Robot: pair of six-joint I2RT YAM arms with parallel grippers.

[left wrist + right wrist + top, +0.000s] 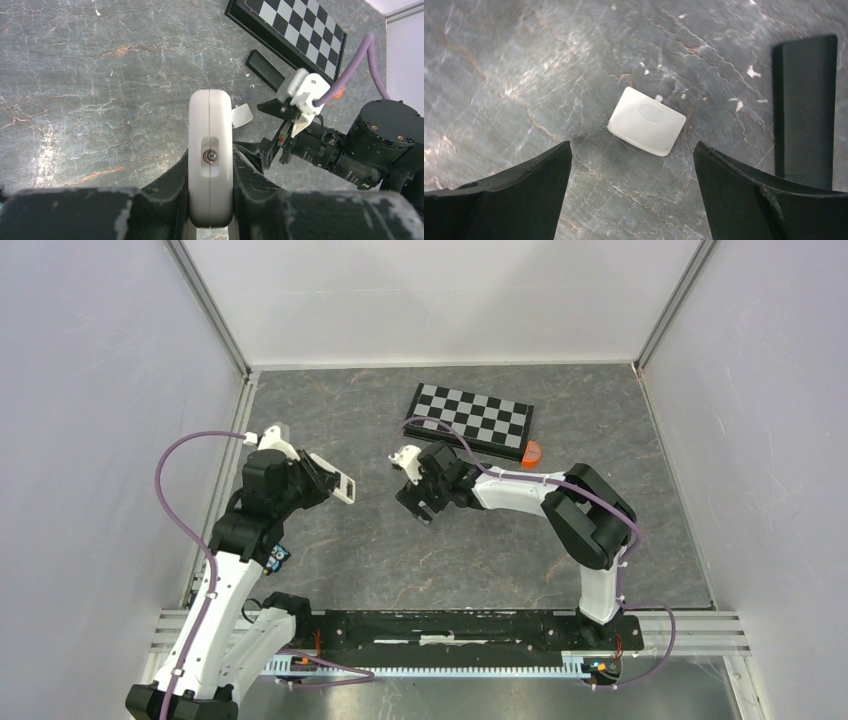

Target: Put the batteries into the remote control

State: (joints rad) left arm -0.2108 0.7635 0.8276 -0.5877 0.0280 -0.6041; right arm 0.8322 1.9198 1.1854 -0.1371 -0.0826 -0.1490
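Observation:
My left gripper (210, 167) is shut on a white remote control (210, 125), held edge-on above the table, with a screw showing in a recess on its narrow side. From above, the remote control (341, 487) sticks out to the right of the left gripper (318, 478). My right gripper (632, 146) is open above the table, with nothing between its fingers. A small white battery cover (647, 127) lies flat on the table just beyond its fingertips. The same cover (242, 114) shows beside the remote in the left wrist view. The batteries are out of view.
A black remote (805, 110) lies on the table to the right of the cover, close to a folded checkerboard (472, 418). An orange piece (531, 452) sits at the board's near right corner. Walls close in the grey stone table (360, 560) on three sides.

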